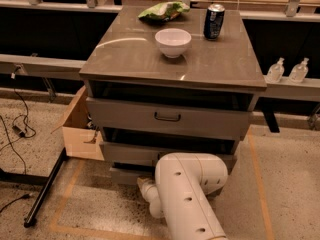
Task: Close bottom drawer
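Observation:
The grey cabinet point(175, 59) has three drawers. The top drawer point(167, 118) has a black handle, and the middle drawer point(131, 154) sits below it. The bottom drawer point(124, 176) shows only as a low grey front panel at the cabinet's foot, standing a little proud of the frame. Its right part is hidden behind my white arm point(187, 194). My gripper point(144, 185) is low down at the arm's left end, right against the bottom drawer's front. The arm covers most of it.
A white bowl point(173, 42), a dark can point(214, 21) and a green bag point(162, 11) sit on the cabinet top. An open cardboard box point(79, 129) stands left of the cabinet, next to a black stand leg point(47, 186). Two bottles point(287, 70) stand on a rail at right.

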### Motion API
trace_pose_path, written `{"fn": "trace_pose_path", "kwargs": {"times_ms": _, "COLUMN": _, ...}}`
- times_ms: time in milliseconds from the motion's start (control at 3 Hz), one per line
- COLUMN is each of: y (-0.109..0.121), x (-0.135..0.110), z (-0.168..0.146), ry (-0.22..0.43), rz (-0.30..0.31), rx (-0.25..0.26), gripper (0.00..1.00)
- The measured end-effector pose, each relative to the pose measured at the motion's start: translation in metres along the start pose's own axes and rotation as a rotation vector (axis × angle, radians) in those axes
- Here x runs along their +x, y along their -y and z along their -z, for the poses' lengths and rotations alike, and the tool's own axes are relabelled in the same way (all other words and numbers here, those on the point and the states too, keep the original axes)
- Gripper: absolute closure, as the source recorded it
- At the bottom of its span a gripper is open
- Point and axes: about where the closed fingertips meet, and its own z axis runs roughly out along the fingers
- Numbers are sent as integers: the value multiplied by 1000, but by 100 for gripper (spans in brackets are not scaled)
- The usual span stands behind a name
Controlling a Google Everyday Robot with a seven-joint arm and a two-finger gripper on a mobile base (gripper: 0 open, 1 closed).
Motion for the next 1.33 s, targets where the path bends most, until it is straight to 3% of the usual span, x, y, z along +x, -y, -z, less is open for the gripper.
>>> {"fn": "trace_pose_path", "kwargs": {"times_ms": 667, "y": 4, "x": -3, "z": -9, "ry": 21, "rz": -15, "rx": -17, "gripper": 100}}
{"fn": "trace_pose_path", "kwargs": {"times_ms": 1333, "y": -25, "x": -8, "z": 62, "ry": 108, "rz": -141, "rx": -140, "gripper": 100}}
